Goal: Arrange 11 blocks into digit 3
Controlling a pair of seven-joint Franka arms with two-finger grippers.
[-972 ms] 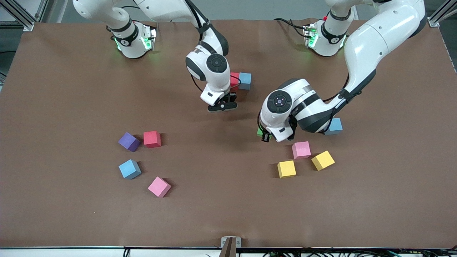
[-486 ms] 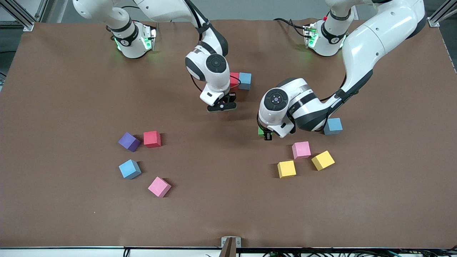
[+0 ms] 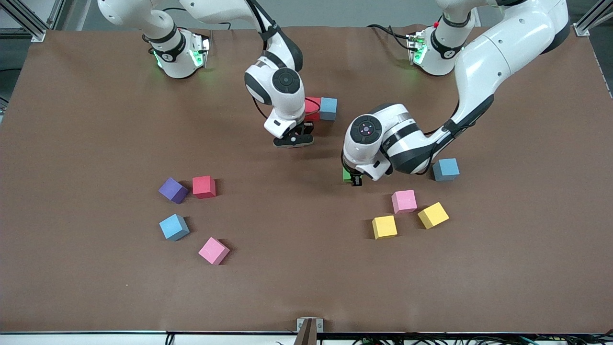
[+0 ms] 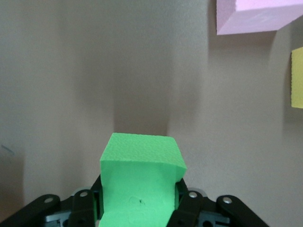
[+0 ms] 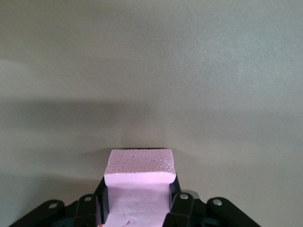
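Two hands grip cubes: left hand [image 3: 353, 179] a green block [image 4: 139, 182], right hand [image 3: 293, 140] a pink block [image 5: 138, 187].

Left pincer [image 3: 353, 180]: over counter [image 3: 287, 268]; three blocks [image 3: 404, 201] nearer the camera.
Right pincer [image 3: 293, 139]: two touching blocks [image 3: 328, 108] just beside.

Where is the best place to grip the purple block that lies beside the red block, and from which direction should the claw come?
Come from straight above the purple block and pinch two opposite side faces. It is turned at an angle on the table, so the claw probably should rotate to match. Avoid the pair of faces with the side facing the red block; the gap there looks narrow.
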